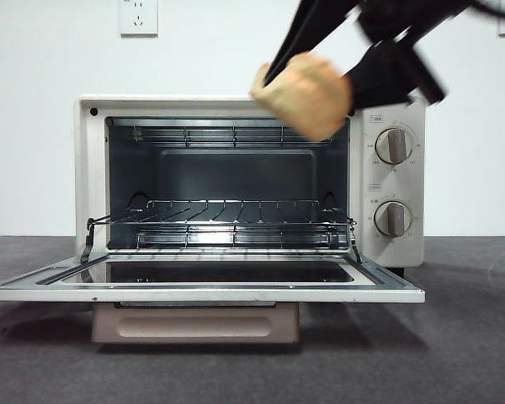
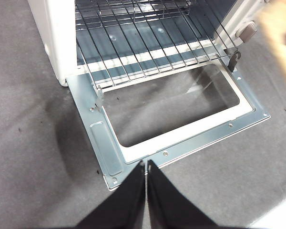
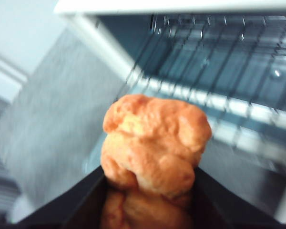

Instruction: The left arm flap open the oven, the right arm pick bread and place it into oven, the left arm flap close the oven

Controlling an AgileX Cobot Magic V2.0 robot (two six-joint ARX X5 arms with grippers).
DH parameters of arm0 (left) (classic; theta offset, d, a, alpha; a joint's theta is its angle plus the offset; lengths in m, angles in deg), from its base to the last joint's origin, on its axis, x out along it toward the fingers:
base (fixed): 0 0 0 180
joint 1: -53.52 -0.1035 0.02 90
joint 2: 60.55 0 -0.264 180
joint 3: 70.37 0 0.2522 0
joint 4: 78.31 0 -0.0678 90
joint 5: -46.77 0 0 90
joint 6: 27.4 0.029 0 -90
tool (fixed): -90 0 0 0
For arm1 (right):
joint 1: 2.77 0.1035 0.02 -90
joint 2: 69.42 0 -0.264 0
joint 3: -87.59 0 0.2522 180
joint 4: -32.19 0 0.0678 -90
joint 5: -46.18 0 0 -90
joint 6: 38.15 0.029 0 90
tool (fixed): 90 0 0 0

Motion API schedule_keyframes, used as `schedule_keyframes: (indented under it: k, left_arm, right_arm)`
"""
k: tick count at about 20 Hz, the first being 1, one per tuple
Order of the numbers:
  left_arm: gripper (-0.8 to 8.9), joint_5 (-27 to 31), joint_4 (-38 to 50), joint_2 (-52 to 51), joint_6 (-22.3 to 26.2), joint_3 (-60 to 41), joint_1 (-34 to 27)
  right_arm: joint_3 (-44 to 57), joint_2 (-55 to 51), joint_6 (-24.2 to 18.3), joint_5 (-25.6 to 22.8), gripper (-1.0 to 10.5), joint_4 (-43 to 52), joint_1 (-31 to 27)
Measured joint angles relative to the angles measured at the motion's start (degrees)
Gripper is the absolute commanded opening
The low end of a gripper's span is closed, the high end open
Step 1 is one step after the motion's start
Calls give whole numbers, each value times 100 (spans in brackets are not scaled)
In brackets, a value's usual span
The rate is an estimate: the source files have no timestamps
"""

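The cream-white oven (image 1: 91, 168) stands with its door (image 1: 202, 290) flapped down flat and the wire rack (image 1: 227, 220) showing inside. My right gripper (image 1: 320, 80) hangs at the oven's upper right front corner, shut on the golden-brown bread (image 1: 305, 93). The right wrist view has the bread (image 3: 155, 148) held between the two black jaws, with the rack (image 3: 238, 71) beyond it. My left gripper (image 2: 146, 164) is shut with nothing in it, well above the table, out in front of the open door (image 2: 105, 152). A blur of the bread (image 2: 280, 33) shows at that view's edge.
Two round knobs (image 1: 394, 146) sit on the oven's right panel. The taupe bar handle (image 1: 195, 324) hangs under the lowered door. A dark grey mat (image 1: 454, 353) covers the table. A wall socket (image 1: 138, 15) is on the white wall behind.
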Motion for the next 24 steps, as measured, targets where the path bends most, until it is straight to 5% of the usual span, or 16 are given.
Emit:
schedule_keyframes:
  k: [5,14,24]
  left_arm:
    - [15,0,0,0,4,0,0]
    - [16,0,-2,0,4,0,0]
    - [16,0,-2,0,7,0,0]
  right_arm:
    - [0,1110,433,-907,213,1058,4]
    - [-2,1834,590,-2302,258,1941,4]
    - [-2,1950,592,-2378,443,2004,7]
